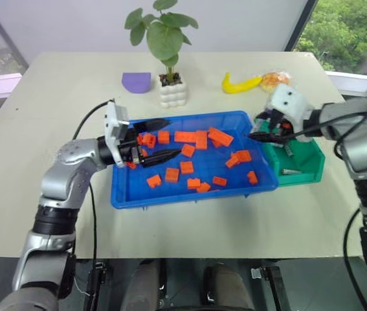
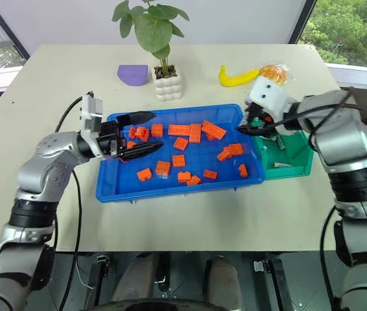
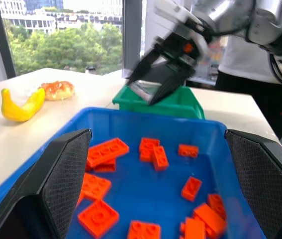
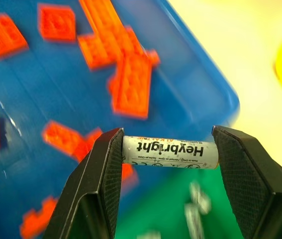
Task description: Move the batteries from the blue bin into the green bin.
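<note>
The pale worktop (image 1: 54, 214) carries everything, and the blue bin (image 1: 170, 197) sits at its middle as the landmark. Scattered across the blue bin's floor lie many orange blocks (image 1: 186, 168), most of them toward its far half. Touching the blue bin's right end stands the smaller green bin (image 1: 306, 170), with at least two batteries (image 4: 196, 205) lying on its floor, seen blurred past the right gripper's fingers. Beyond the blue bin's far rim stands a potted plant (image 1: 172, 91) in a white knobbly pot, with a purple half-round piece (image 1: 136, 81) just to its left. Farther right of the blue bin's far edge lie a yellow banana (image 1: 240, 83) and, touching its end, an orange bagged item (image 1: 276, 80). The left gripper (image 1: 158, 138) reaches in over the blue bin's left end, its two black fingers spread wide apart with nothing between them, hanging above the blocks there. The right gripper (image 1: 261, 137) hangs over the blue bin's right end, right where it meets the green bin, clamped on a battery (image 4: 169, 153) held crosswise between its fingertips; the white label with black lettering faces the wrist camera.
</note>
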Motion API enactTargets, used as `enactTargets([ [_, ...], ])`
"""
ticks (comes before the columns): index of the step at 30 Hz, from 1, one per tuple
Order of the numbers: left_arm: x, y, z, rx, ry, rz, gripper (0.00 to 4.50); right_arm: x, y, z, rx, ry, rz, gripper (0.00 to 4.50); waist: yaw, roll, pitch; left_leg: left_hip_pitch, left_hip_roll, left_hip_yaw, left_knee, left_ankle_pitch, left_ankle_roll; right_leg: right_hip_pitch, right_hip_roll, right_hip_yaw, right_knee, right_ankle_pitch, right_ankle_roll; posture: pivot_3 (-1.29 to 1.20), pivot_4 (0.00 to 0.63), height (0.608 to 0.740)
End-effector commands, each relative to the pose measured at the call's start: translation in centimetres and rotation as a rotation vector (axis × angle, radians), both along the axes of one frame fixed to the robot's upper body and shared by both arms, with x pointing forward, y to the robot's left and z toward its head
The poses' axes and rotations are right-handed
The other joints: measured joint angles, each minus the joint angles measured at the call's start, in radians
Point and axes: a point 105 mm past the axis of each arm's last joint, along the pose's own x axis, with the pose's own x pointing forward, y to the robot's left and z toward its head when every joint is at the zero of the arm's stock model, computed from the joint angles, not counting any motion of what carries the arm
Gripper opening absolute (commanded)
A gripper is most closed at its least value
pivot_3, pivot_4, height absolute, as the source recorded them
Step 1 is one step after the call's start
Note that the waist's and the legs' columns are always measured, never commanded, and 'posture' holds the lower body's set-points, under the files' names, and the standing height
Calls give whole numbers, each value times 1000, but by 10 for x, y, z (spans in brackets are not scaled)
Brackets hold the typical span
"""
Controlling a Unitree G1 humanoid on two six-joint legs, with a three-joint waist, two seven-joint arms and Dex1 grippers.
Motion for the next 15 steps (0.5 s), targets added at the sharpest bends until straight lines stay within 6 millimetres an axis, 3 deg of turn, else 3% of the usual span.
enactTargets([
  [1, 2, -8, 6, -12, -38, -33, 4500, -5, -20, 23, 6, -92, -81, 2218, -1, 0, 0, 0, 0, 0, 0, 0, 0, 0, 0, 0, 0, 0, 0, 0, 150, 739],
  [7, 7, -16, 4, -14, -37, -62, 4500, -11, -41, 17, -15, -95, -168, 2218, 3, 0, 0, 0, 1, 0, 0, 0, 0, 0, 0, 0, 0, 0, 0, 0, 150, 739],
  [11, 8, -18, 4, -13, -41, -70, 4500, -10, -50, 4, -10, -78, -213, 4213, 7, 0, 0, 0, 0, 0, 1, 0, 0, 0, 0, 0, 0, 0, 0, 0, 150, 739],
  [12, 8, -18, 4, -13, -42, -70, 4500, -10, -52, 1, -10, -77, -223, 4447, 7, 0, 0, 0, 0, 0, 1, 0, 0, 0, 0, 0, 0, 0, 0, 0, 150, 739],
  [15, 7, -16, 4, -9, -45, -64, 4500, -6, -57, -2, -27, -97, -249, 4447, 6, 0, 0, 0, 0, 0, 1, 0, 0, 0, 0, 0, 0, 0, 0, 0, 150, 739],
])
